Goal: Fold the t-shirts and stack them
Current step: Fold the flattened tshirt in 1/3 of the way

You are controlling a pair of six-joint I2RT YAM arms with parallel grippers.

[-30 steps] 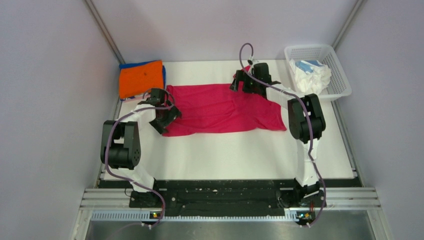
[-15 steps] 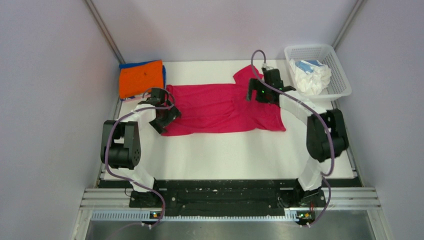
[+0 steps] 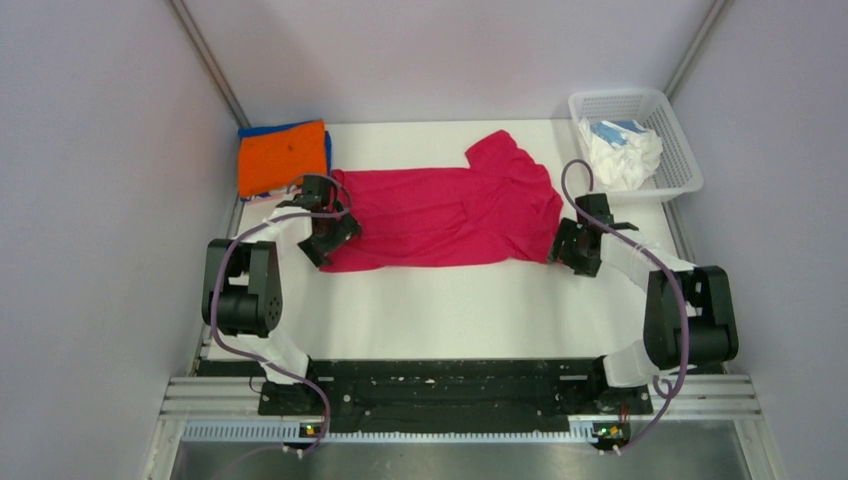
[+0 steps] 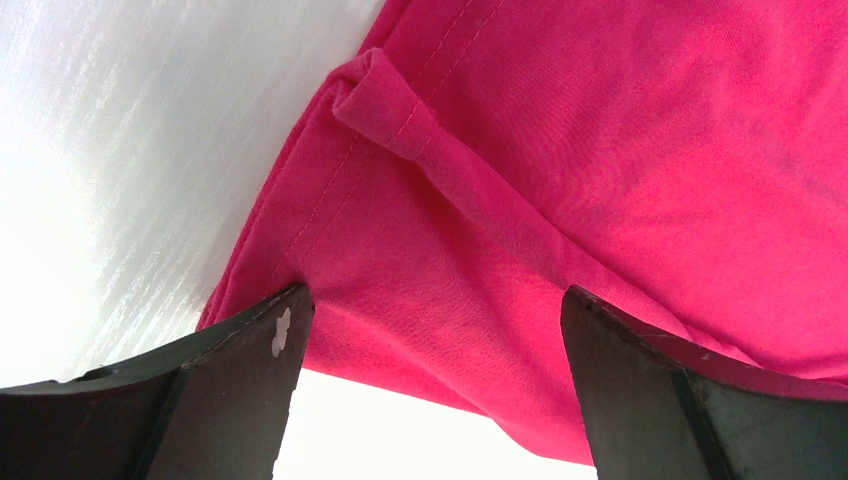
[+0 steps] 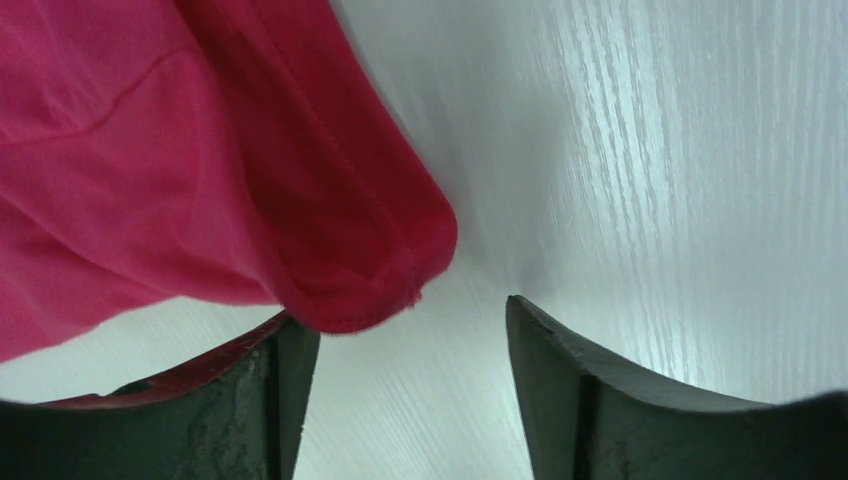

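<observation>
White mesh basket [image 3: 683, 157] holds crumpled white and pale-blue t-shirts [image 3: 620, 152].

Shows black, blocky joint housings on left arm [image 3: 245, 290] and right arm [image 3: 690, 315], with white wrapping over the links between. Trails a greyish-purple cable [image 3: 564, 185] along each. Ends in dark, matte, wedge-shaped fingers [image 4: 220, 410], scuffed at the edges, one bearing a small white chip [image 4: 281, 330]. Carries tiny lit lamps [image 3: 313, 428] at the base rail [image 3: 450, 385]

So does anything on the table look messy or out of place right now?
The crimson-pink t-shirt lies rumpled and slightly slanted, its hem corner rolled over near the left gripper. Nothing looks spilled or damaged.
</observation>
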